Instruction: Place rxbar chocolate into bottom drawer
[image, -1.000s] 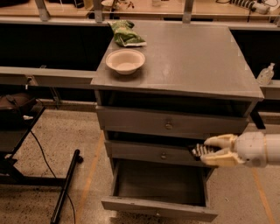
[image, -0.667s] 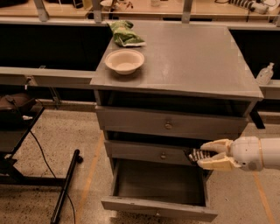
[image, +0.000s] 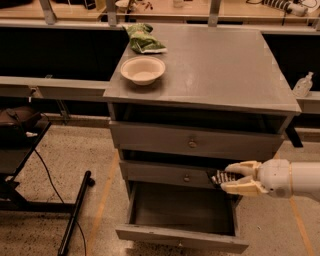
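The room was a workshop with a speckled terrazzo floor (image: 75, 150) crossed by yellow tape lines. On it stood a grey metal cabinet (image: 215, 65) with a smooth, dully reflective top.

The cream-coloured gripper (image: 225, 178) reached in from the right, level with the front of the middle drawer (image: 165, 173). Its two fingers were closed partway onto the rxbar chocolate (image: 220, 177), a small flat bar in a dark glossy wrapper pinched between them.

Below the gripper and to its left, the bottom drawer (image: 182, 238) stood pulled out. It was a plain box of grey sheet metal with a flat front, and nothing was visible inside it.

The step in hand looked like the carry. The bar hung above the drawer's rear right corner, not yet inside. The next move would likely call for easing down and left, clear of the middle drawer's front, before letting go.

Far above the gripper and to its left, a shallow pale bowl (image: 143, 69) and a crinkled green snack bag (image: 144, 40) sat on the cabinet top.
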